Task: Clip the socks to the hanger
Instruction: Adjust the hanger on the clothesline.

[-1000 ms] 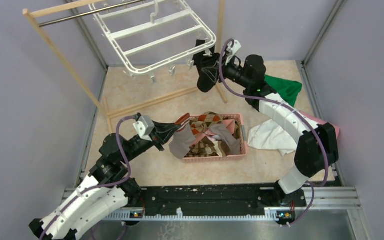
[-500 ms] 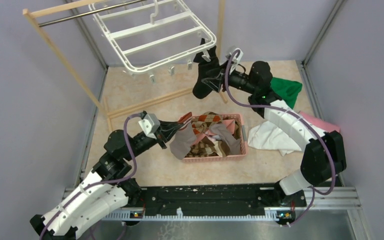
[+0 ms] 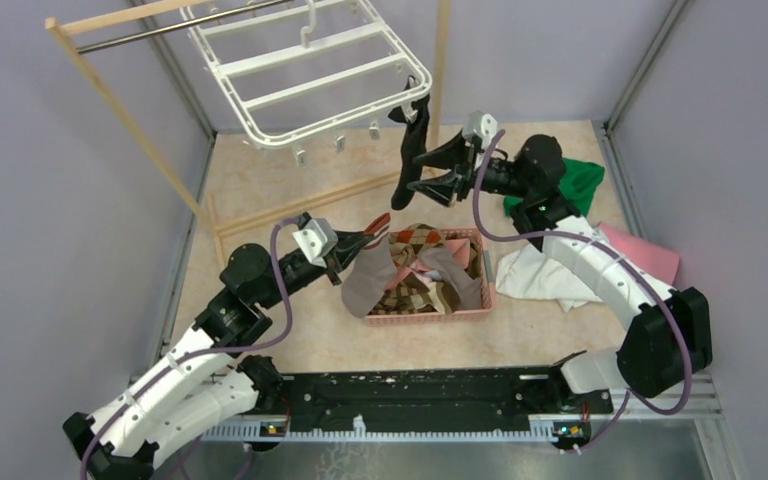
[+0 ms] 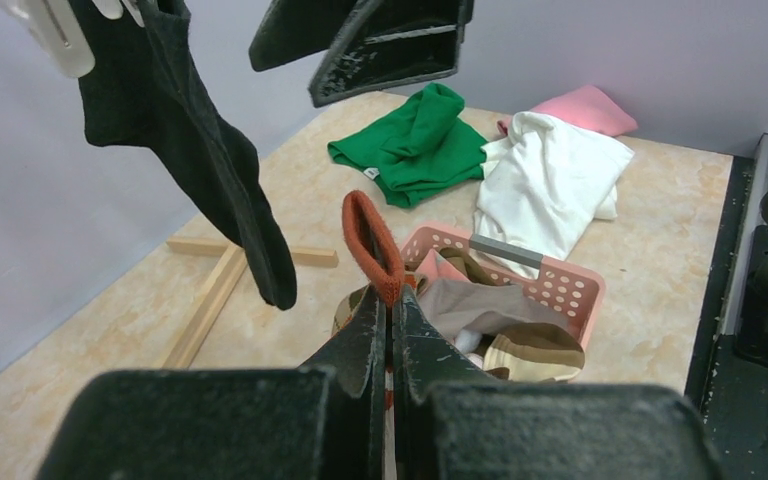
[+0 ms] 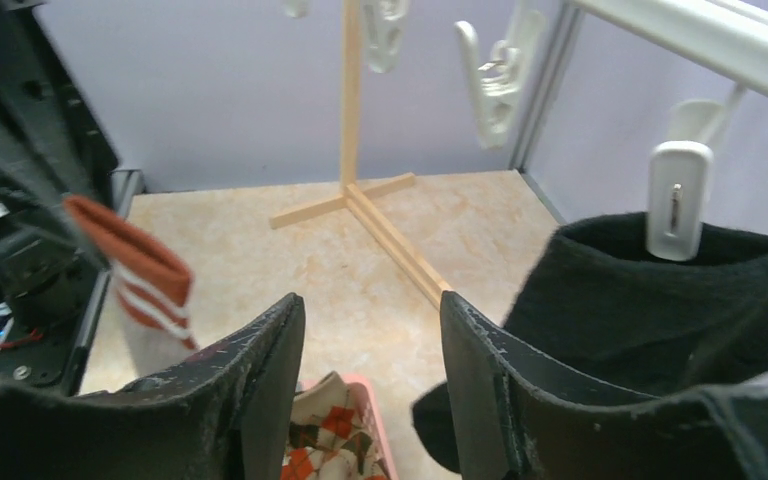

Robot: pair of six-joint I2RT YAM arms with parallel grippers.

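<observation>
Right tool (image 3: 428,170) stands half open and empty, beside the black sock (image 3: 407,150) hanging clipped at the hanger (image 3: 325,82) corner. Left tool (image 3: 365,238) is closed on the striped-cuff sock (image 4: 372,245), held above the basket (image 3: 430,312), presumably for the next clip.

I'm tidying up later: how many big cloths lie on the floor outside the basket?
3: a green cloth farthest back, a white cloth right of the basket, and a pink cloth right of the white one. Others may hide in the basket.

Bright, even light with soft shadows; close foregrounds blur slightly.
</observation>
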